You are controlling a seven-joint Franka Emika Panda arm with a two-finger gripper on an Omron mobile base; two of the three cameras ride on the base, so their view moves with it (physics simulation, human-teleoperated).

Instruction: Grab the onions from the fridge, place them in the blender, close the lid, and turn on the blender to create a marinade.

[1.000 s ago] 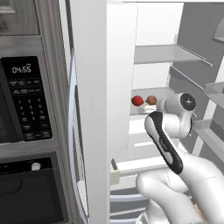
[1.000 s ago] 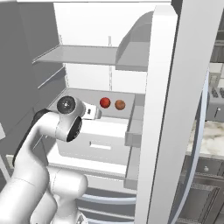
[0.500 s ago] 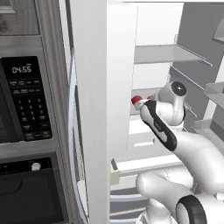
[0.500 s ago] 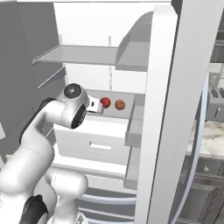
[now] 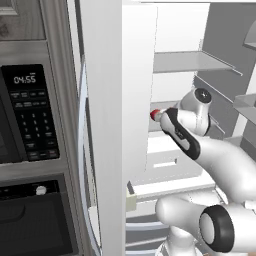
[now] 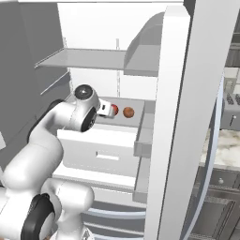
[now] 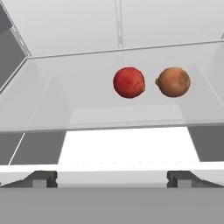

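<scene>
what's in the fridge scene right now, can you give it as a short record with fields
fridge: doors open, white shelves and a drawer showing
red onion: on the clear shelf, left of its neighbour in the hand view
brown onion: same shelf, beside the red one, small gap between them
hand: open, empty, facing the onions and short of them
microwave: left of the fridge, clock lit

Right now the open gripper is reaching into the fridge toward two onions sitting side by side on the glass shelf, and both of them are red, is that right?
Not quite. Only one is red: the red onion sits beside a brown onion, as the hand view shows. The rest holds: both lie side by side on the fridge's glass shelf, and the gripper is open.
</scene>
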